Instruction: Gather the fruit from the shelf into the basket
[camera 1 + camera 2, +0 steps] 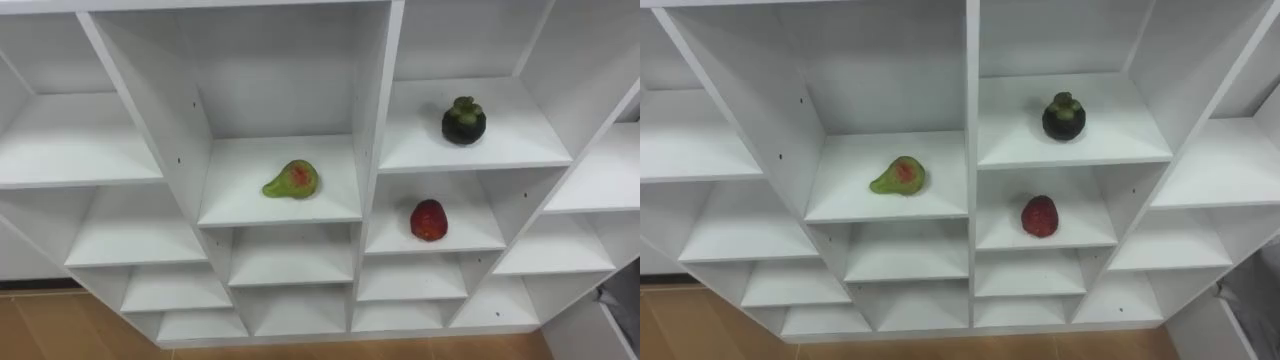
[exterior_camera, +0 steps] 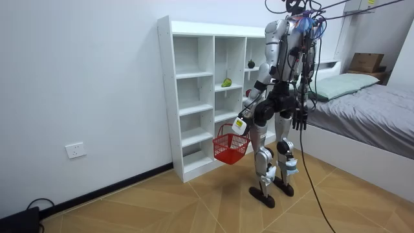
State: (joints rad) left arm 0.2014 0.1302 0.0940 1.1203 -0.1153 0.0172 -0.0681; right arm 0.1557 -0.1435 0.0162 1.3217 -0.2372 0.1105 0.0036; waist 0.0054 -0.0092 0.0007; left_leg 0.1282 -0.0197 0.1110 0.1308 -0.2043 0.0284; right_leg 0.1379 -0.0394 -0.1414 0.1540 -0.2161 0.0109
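Robot standing on the wooden floor before the white closet [image 2: 194,97], facing its shelves.
The left hand [image 2: 240,125] holds a red basket [image 2: 229,147] by its handle; the right hand [image 2: 299,120] hangs at the side, fingers relaxed. A green fruit [image 2: 226,83] lies on a shelf in the closet's middle column.

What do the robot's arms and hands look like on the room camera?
Arms: silver-grey shells with dark joints. The left hand has a small white tag on its back; the right hand is dark, with slender fingers.
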